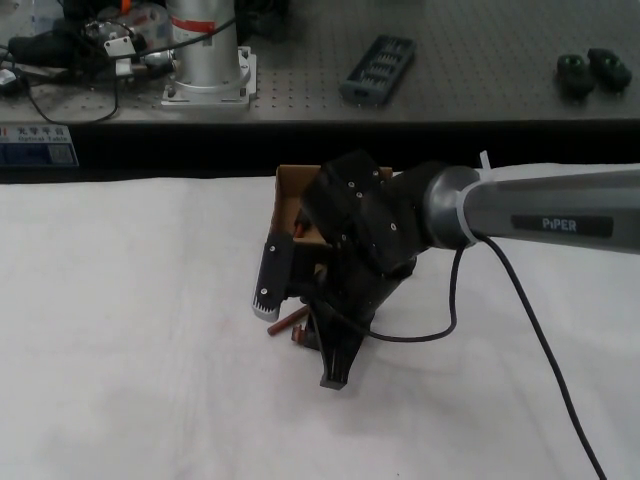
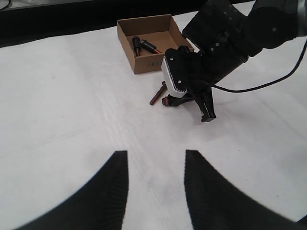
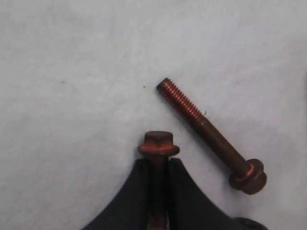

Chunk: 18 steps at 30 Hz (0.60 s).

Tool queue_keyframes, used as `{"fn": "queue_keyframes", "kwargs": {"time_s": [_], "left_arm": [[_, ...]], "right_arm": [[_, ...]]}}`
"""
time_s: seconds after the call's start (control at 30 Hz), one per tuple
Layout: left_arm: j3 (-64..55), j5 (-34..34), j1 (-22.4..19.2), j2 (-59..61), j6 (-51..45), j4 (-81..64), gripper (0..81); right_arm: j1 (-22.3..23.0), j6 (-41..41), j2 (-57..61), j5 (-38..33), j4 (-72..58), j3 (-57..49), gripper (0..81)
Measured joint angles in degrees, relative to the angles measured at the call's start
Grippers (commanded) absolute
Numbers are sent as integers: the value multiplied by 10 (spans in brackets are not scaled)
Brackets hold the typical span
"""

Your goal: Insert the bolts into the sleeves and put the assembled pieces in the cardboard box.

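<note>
Copper-coloured bolt point(image 3: 158, 143) sits pinched by its shank in your right tool point(image 3: 158, 165), on the white worktop point(image 3: 72, 72) just beside a second bolt point(image 3: 211, 132), near the cardboard box point(image 2: 144, 64). Lift straight up so you don't nudge that neighbour; your left tool point(image 2: 156, 182) hangs spread, empty.

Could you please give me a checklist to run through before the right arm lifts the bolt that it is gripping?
1. Copper-coloured flanged bolt clamped between the right gripper fingers: ok.
2. How far the grip reaches along its shank, which the fingers hide: cannot tell.
3. Second copper-coloured threaded bolt lies loose on the white cloth, apart from the gripped one: ok.
4. Left gripper open and holding nothing: ok.
5. Brown cardboard box upright, top open, dark assembled pieces inside: ok.
</note>
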Motion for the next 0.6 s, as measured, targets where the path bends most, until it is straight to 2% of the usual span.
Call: {"fn": "queue_keyframes", "kwargs": {"time_s": [0.33, 0.6], "left_arm": [[0, 0, 0, 0, 0, 0, 283], [0, 0, 0, 0, 46, 0, 283]], "right_arm": [[6, 25, -10, 4, 16, -8, 19], [24, 106, -119, 0, 46, -8, 19]]}}
